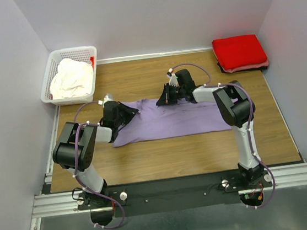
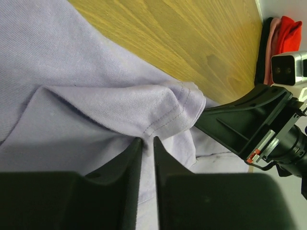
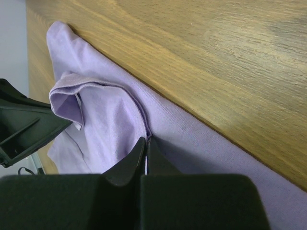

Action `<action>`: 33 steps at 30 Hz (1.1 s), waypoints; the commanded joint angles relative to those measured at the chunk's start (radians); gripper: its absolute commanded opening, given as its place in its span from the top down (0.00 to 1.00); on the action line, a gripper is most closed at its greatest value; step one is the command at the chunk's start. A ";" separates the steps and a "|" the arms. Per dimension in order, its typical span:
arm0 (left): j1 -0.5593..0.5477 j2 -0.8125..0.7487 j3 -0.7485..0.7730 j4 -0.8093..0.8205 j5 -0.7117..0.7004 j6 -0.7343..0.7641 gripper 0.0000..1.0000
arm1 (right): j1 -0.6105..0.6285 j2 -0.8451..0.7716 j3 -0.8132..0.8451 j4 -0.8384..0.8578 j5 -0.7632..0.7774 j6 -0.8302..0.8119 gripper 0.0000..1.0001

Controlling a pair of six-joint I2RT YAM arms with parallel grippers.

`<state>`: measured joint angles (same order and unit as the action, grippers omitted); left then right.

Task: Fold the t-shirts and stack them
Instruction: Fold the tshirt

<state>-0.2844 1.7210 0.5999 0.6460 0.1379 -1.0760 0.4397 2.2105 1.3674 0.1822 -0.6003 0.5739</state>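
Lying on wood-grain table [image 1: 175,157], lavender t-shirt [image 1: 171,123], pale walls [image 1: 153,15]

L pincer [image 2: 146,140] pinched narrow, R pincer [image 3: 145,140] clamped tight.

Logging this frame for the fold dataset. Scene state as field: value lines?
table: wood
purple shirt: spread mid-table, left end bunched into a fold
red shirt: folded, far right corner
white shirt: crumpled inside basket
basket: far left corner
left gripper: jaws nearly together on the purple shirt's left fold
right gripper: shut on the purple shirt's far edge
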 commanded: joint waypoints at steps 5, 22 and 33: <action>0.025 0.009 -0.008 0.037 0.025 -0.001 0.92 | 0.011 -0.012 -0.013 0.000 -0.015 -0.019 0.96; 0.122 -0.020 0.075 -0.158 0.086 0.148 1.00 | 0.011 -0.044 -0.002 -0.019 0.049 -0.058 0.97; 0.157 -0.001 0.242 -0.371 0.098 0.327 1.00 | 0.013 -0.051 0.071 -0.079 0.102 -0.114 0.98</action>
<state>-0.1398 1.7206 0.8169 0.3676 0.2188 -0.8375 0.4412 2.1971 1.3861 0.1345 -0.5396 0.5022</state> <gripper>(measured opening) 0.005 0.023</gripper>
